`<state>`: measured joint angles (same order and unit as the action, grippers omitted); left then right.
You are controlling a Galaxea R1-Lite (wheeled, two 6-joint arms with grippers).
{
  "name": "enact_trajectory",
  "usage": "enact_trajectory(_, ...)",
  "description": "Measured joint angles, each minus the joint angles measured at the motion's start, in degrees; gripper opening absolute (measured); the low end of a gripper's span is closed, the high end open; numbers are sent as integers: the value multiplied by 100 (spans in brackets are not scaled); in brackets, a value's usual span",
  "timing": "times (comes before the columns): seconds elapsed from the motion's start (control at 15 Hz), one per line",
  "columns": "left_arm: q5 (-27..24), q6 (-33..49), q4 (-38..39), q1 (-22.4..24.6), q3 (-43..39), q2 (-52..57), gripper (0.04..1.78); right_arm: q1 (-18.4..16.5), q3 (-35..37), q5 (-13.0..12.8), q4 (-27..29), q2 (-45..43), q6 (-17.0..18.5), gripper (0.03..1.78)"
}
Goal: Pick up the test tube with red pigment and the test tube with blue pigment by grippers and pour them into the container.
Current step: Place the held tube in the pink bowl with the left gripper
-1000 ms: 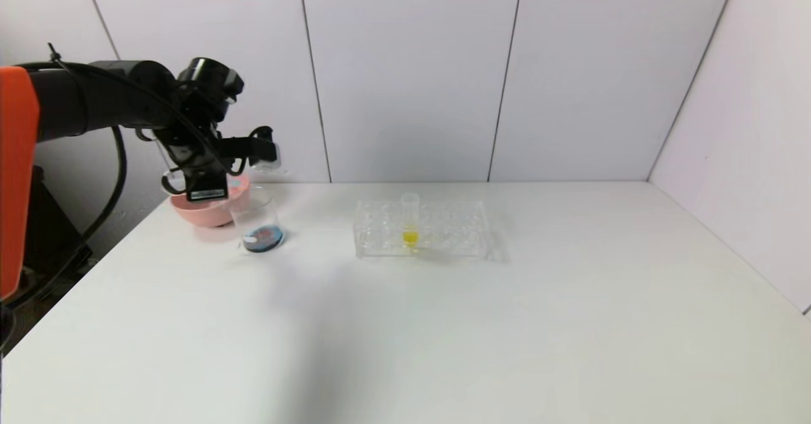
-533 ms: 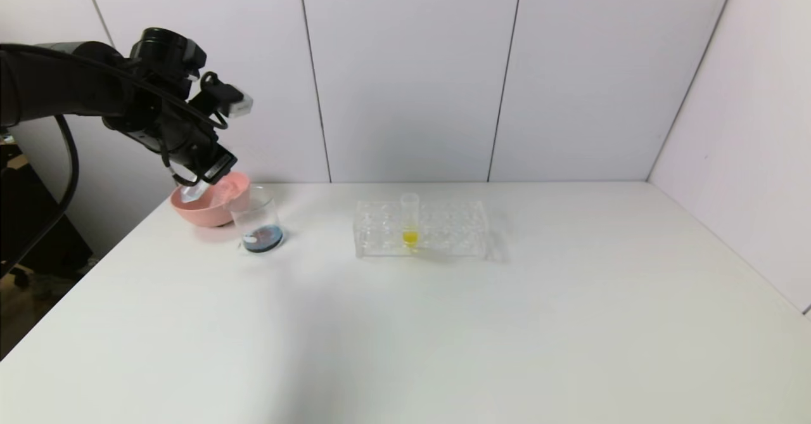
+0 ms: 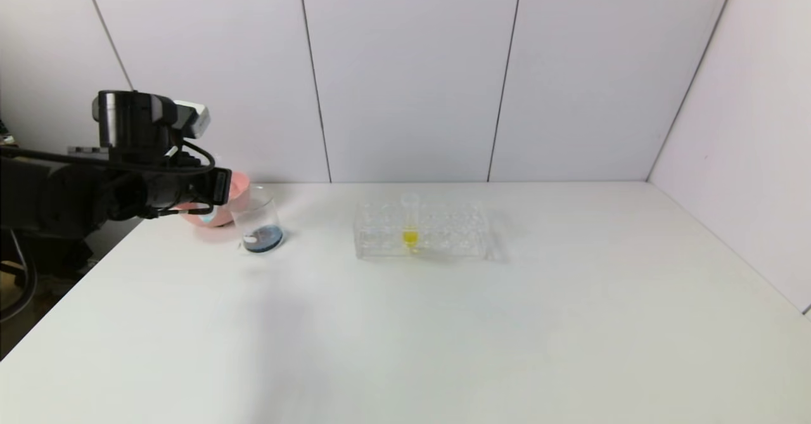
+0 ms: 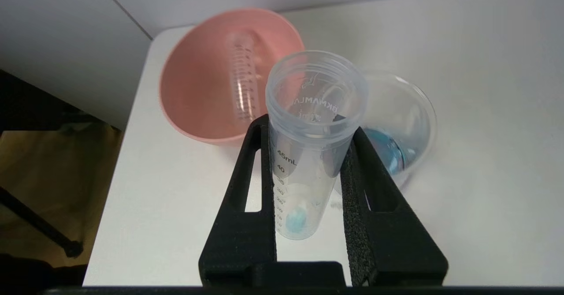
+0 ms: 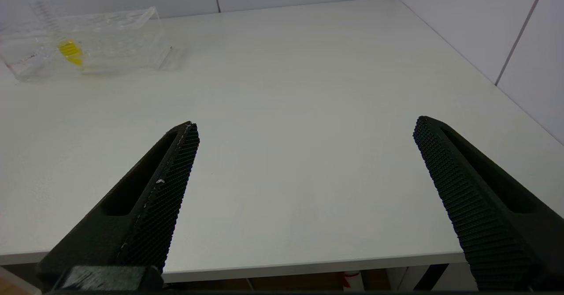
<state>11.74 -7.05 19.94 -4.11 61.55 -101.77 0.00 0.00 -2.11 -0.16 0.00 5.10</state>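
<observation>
Head view: container (image 3: 258,224) at centre-left holds dark blue liquid beside the pink bowl (image 3: 223,203) on the white table (image 3: 443,322); left wrist: left gripper (image 4: 310,138) pinches the test tube with blue pigment (image 4: 308,145), another tube (image 4: 243,81) lies in the bowl; right wrist: right gripper (image 5: 304,129) spread wide.

- Illumination: bright, even, diffuse; source not visible.
- Shadows: soft, faint grey patches on the counter (image 3: 481,322) beside the rack (image 3: 421,229) and beaker (image 3: 256,221).
- Glare: none; the counter reads uniformly pale.
- Focus: the pink bowl (image 4: 207,79) in the left wrist view is soft.
- The head view is slightly hazy overall.
</observation>
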Motion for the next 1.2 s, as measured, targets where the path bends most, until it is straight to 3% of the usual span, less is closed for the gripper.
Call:
enact_trajectory(0.27,1163,482,3610,0,-1324,-107,44,0,0,-1,0,0,2,177)
enact_trajectory(0.47,1773,873,5180,15,-1604,-440,44,0,0,0,0,0,2,177)
enact_trajectory(0.93,1716,1035,5009,295,-736,-1298,44,0,0,0,0,0,0,177)
enact_trajectory(1.2,1430,1527,3927,529,424,-1836,44,0,0,0,0,0,-2,177)
